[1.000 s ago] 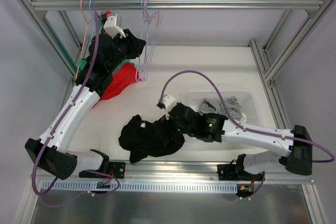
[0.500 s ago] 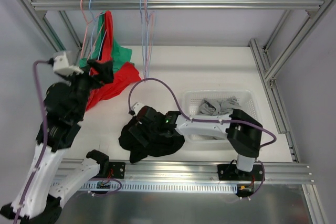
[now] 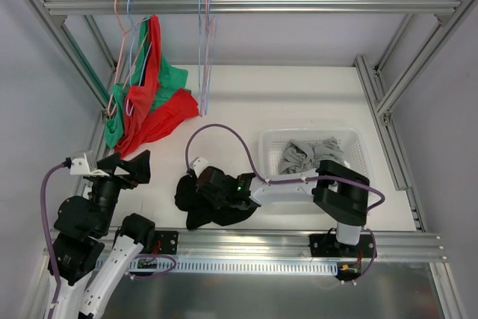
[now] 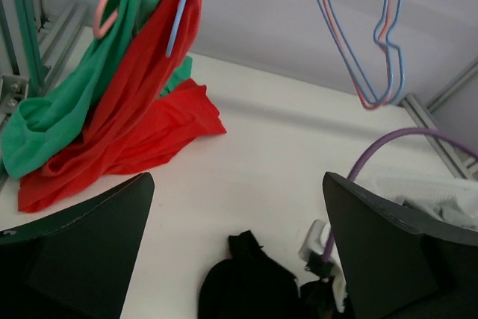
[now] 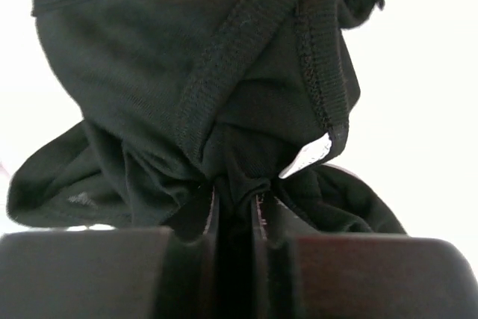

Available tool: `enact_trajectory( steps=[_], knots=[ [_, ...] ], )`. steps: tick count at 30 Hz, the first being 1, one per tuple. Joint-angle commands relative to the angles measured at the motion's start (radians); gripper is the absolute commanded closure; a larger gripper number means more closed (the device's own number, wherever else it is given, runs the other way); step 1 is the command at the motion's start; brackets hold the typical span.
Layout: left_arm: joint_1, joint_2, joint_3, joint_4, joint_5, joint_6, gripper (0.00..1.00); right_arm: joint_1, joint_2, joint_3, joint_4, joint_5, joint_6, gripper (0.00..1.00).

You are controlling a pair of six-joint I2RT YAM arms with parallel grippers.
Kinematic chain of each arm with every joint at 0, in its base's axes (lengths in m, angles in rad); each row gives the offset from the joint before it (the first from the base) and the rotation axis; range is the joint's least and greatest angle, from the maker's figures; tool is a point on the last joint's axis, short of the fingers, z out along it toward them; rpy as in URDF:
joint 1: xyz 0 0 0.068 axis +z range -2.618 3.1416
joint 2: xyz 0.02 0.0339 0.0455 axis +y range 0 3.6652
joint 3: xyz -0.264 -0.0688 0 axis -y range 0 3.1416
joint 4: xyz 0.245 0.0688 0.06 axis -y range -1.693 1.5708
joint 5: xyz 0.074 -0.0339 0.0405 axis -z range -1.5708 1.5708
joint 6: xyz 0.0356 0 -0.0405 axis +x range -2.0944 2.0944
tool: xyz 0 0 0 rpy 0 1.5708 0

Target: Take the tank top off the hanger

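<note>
A black tank top [image 3: 216,203] lies crumpled on the white table near the front edge, off any hanger. My right gripper [image 3: 203,183] is at its left part, shut on a fold of the black fabric [image 5: 187,72] near a white label [image 5: 306,158]; the gripper [image 5: 235,201] pinches the cloth tight. Two empty hangers [image 3: 205,50] hang on the rail. My left gripper [image 3: 128,163] is held at the front left, open and empty [image 4: 237,184], away from the clothes.
A red garment [image 3: 153,102] and a green one [image 3: 119,113] hang from hangers at the back left [image 4: 142,110], draping onto the table. A white basket [image 3: 351,138] with grey clothes stands at the right. The frame's rail [image 3: 299,7] crosses the back.
My left arm drew back from the hanging clothes to the front left and its gripper opened. My right gripper moved left onto the black tank top and shut on it.
</note>
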Motion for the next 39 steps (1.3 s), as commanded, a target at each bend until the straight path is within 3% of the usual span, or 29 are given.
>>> enact_trajectory(
  steps=[1,7,15,19,20,22,23,28,33,37,39],
  knots=[
    [-0.006,-0.058,-0.025,-0.011,0.059,0.029,0.01,0.034,-0.222,-0.043,0.024,0.085,-0.017,1.0],
    [-0.006,-0.095,-0.034,-0.011,0.064,0.021,0.01,0.034,-0.555,-0.005,-0.159,0.227,-0.072,1.0],
    [-0.006,-0.084,-0.035,-0.011,0.075,0.02,0.01,-0.023,-0.858,0.102,-0.406,0.403,-0.141,1.0],
    [-0.006,-0.084,-0.035,-0.011,0.078,0.015,0.01,-0.153,-0.916,0.167,-0.498,0.425,-0.216,1.0],
    [-0.005,-0.087,-0.035,-0.011,0.078,0.014,0.01,-0.245,-0.922,0.164,-0.525,0.423,-0.219,1.0],
    [-0.006,-0.091,-0.035,-0.011,0.073,0.012,0.01,-0.343,-0.942,0.13,-0.533,0.335,-0.213,1.0],
    [-0.006,-0.095,-0.035,-0.012,0.072,0.012,0.01,-0.424,-0.951,0.077,-0.532,0.293,-0.206,1.0],
    [-0.005,-0.09,-0.038,-0.011,0.061,0.01,0.01,-0.558,-1.005,-0.17,-0.44,0.21,-0.192,1.0],
    [-0.005,-0.076,-0.035,-0.011,0.079,0.01,0.01,-0.709,-1.008,-0.483,-0.165,-0.014,-0.103,1.0],
    [-0.006,-0.044,-0.035,-0.011,0.082,0.009,0.01,-0.788,-0.927,-0.695,0.019,-0.069,0.022,1.0],
    [-0.006,-0.044,-0.037,-0.011,0.082,0.009,0.01,-0.796,-0.85,-0.713,0.044,-0.085,0.038,1.0]
  ],
)
